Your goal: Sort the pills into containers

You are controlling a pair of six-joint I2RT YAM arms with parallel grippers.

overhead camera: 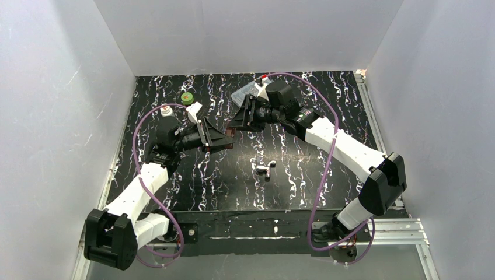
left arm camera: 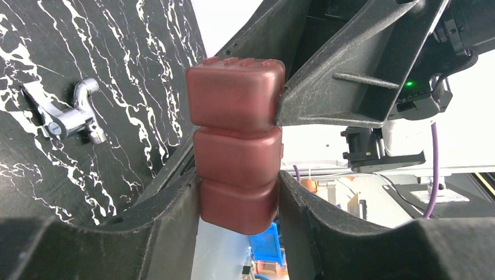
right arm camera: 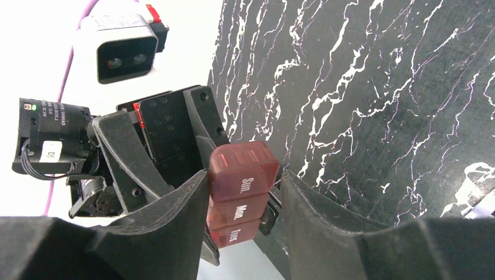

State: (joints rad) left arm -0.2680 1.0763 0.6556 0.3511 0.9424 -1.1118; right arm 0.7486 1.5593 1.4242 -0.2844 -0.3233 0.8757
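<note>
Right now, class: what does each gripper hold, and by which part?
The left gripper clamps the case by its long sides. The right gripper straddles the Sun. end; whether it grips cannot be told.

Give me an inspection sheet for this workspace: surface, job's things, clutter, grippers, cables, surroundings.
Surface: black, white-veined tabletop.
Job's things: red-brown pill case, day-labelled, held up between the arms; loose pills: nothing seen.
Clutter: silver metal piece mid-table; green round lid, small white bottle and clear plastic item toward the back.
Grippers: left gripper fingers clamp the pill case; right gripper fingers straddle its Sun. end, contact unclear.
Cables: purple cable looping beside each arm.
Surroundings: white walls on three sides.
</note>
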